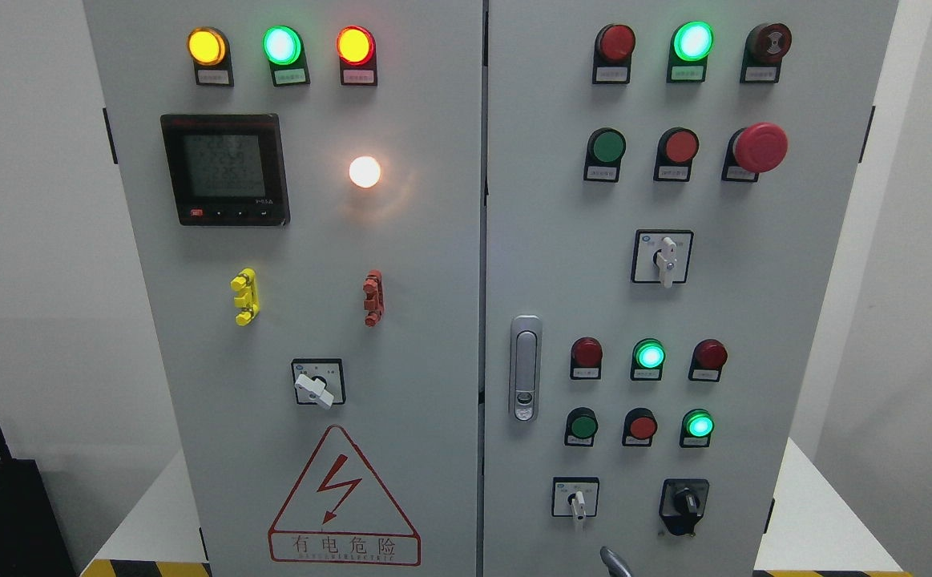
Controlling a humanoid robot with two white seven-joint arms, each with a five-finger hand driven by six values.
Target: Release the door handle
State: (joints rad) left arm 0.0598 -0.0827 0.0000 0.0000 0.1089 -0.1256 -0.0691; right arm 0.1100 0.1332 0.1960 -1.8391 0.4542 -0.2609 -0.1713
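Note:
The grey electrical cabinet has two closed doors. The silver door handle point(525, 369) sits upright and flush on the left edge of the right door point(754, 320), with nothing touching it. A small grey curved tip of a hand point(615, 563) pokes up at the bottom edge, well below and to the right of the handle. Its arm is out of view, so I cannot tell which hand it is. No other part of either arm shows.
The left door point(313, 497) carries a meter display point(225, 169), lit lamps, a rotary switch point(317, 383) and a red warning triangle point(343, 501). The right door has pushbuttons, a red emergency stop point(760, 147) and selector switches point(663, 258). White walls flank the cabinet.

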